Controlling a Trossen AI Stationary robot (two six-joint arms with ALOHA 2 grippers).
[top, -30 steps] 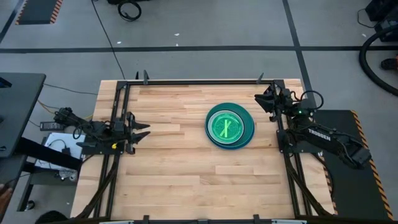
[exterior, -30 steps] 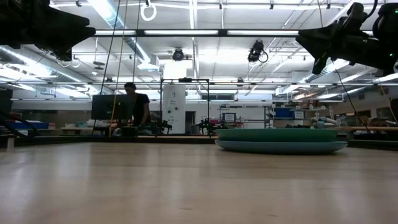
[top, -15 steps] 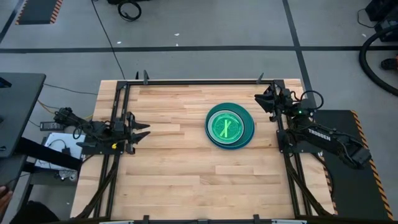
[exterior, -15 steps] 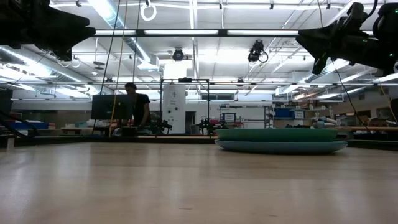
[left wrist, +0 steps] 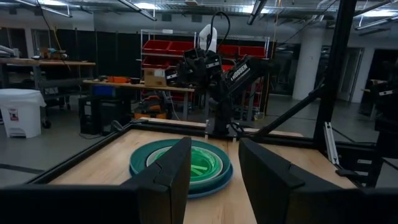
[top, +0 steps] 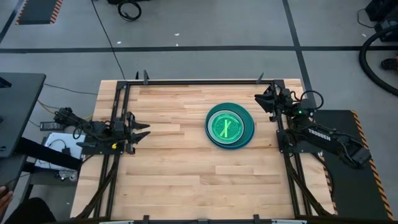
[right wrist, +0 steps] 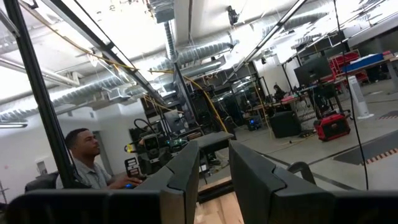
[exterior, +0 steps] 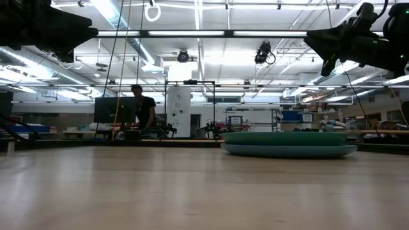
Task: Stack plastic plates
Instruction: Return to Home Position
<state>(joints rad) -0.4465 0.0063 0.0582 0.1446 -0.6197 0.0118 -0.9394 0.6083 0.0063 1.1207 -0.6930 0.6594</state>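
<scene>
A stack of plastic plates [top: 229,126] rests flat on the table, right of the middle: a blue plate at the bottom, a teal one on it, a neon-green one on top. The low view shows the stack [exterior: 289,145] edge-on; the left wrist view shows the stack [left wrist: 183,166] ahead. My left gripper [top: 145,132] hovers open at the table's left edge, far from the stack. My right gripper [top: 260,101] hovers mostly shut at the far right corner, beside the stack and above it. The other plates are hidden within the stack or out of view.
The table's metal frame [top: 199,81] runs along the far edge and both sides. Bare wood lies left of and nearer than the stack. A person [exterior: 142,108] sits at a desk beyond the table, and another person [right wrist: 84,158] shows in the right wrist view.
</scene>
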